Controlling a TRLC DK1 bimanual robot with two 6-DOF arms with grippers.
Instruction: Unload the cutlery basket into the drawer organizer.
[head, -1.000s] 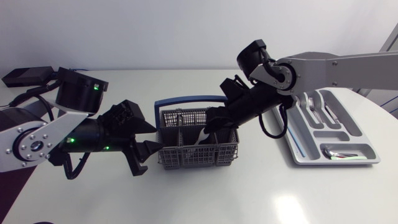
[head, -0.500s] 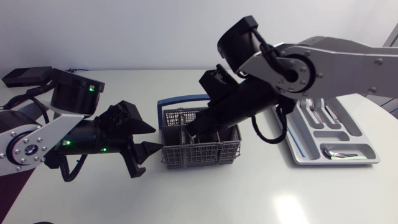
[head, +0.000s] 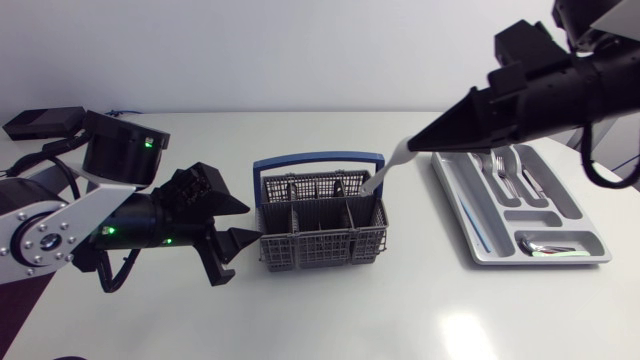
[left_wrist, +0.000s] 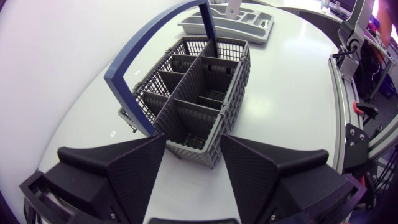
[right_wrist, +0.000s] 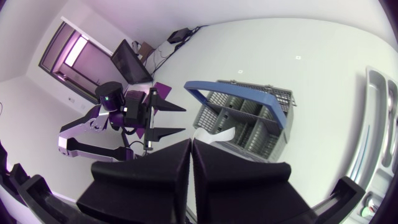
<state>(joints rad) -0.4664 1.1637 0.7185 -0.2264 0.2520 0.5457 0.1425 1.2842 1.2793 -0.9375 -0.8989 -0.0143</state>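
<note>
On your white tabletop, the basket sits mid-table and looks emptied. Your right claw pinches a white utensil above it, short of the organizer, which already holds cutlery. Your left claw gapes wide beside the basket.

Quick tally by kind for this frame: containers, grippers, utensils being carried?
Containers: 2 (cutlery basket, drawer organizer)
Grippers: 2 (left gripper, right gripper)
Utensils carried: 1 (white utensil, in the right gripper)
Total: 5
</note>
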